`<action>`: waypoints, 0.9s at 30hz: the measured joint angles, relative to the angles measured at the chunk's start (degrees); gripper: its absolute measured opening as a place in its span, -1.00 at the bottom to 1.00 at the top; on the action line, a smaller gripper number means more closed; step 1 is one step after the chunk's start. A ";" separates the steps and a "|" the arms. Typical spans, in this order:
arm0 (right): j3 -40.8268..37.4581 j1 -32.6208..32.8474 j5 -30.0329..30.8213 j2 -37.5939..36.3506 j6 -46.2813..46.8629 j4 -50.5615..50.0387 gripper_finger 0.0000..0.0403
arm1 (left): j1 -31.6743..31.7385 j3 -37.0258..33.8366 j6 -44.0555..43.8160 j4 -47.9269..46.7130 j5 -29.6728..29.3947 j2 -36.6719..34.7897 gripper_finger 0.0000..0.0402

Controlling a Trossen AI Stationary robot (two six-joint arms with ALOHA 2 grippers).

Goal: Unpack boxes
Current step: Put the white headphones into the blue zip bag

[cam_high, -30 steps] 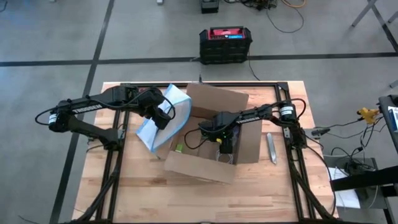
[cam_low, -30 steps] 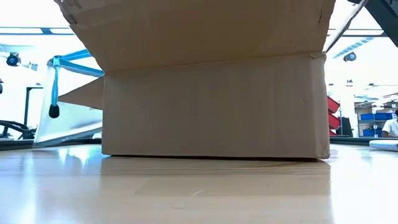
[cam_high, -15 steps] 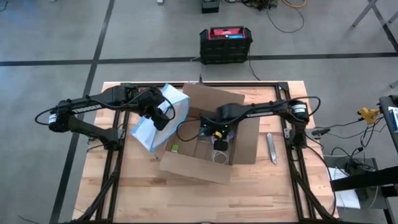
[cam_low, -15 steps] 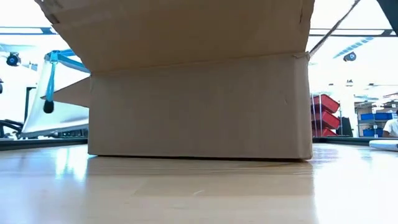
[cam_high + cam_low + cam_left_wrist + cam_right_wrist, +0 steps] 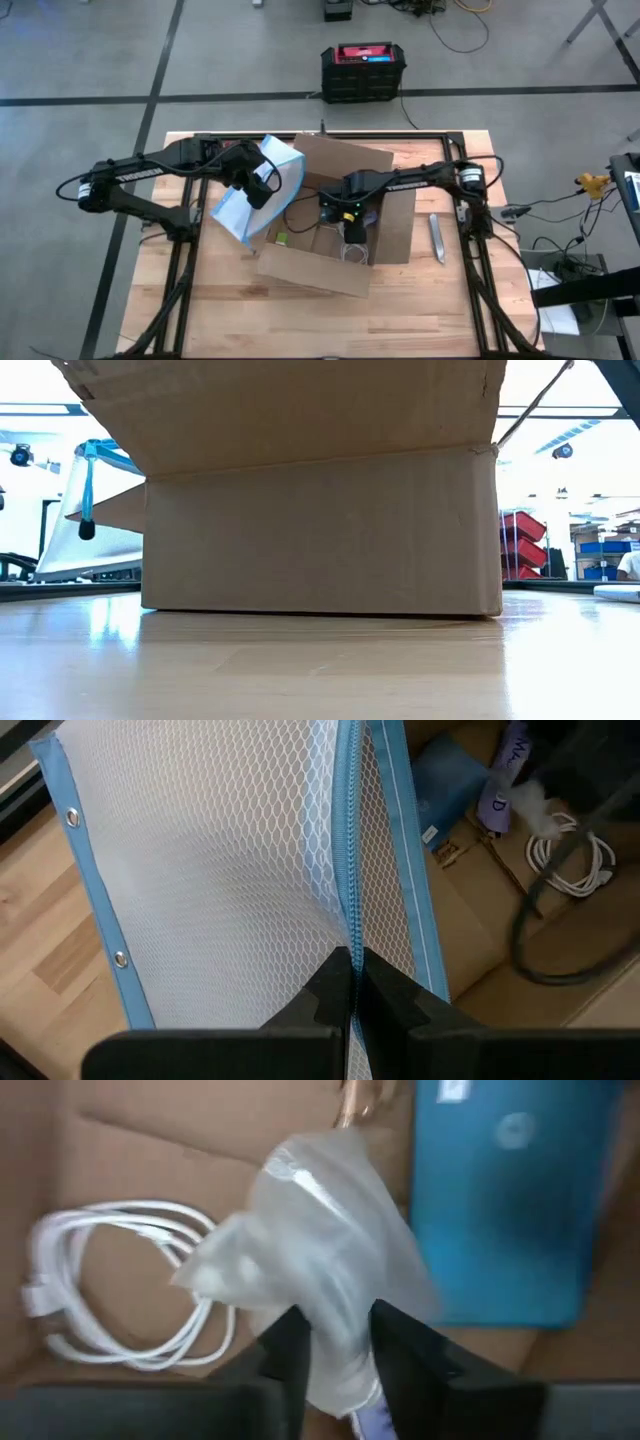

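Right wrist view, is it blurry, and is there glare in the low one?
Right wrist view: the crinkled plastic packet between the right end effector's fingers is smeared with motion blur. Low view: bright backlight behind the cardboard box and sheen on the table.

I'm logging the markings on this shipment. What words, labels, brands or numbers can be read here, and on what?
None can be read for certain.
Purple item in the cardboard box: dark writing, too blurred to read.
Blue packet in the box: a pale round mark and a small white label, both too blurred.
Black crate on the floor: a small blue patch on its red top, too small.
Mesh bag: no writing shows.
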 joint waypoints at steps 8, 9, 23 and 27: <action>-0.15 -0.24 0.06 4.47 -6.71 1.91 -0.18 | -0.02 0.00 -0.27 -0.03 0.00 0.00 -1.00; -0.10 -0.30 0.04 4.84 -7.40 2.17 -0.20 | -0.02 0.00 -0.29 -0.03 0.00 0.00 -1.00; 0.10 -0.40 -0.46 8.66 -7.29 3.13 -0.79 | -0.02 0.00 -1.16 -0.10 0.00 0.00 -1.00; -0.11 -0.36 -1.01 6.32 -5.50 3.09 -0.95 | -0.02 0.00 -1.16 -0.10 -0.62 0.00 -1.00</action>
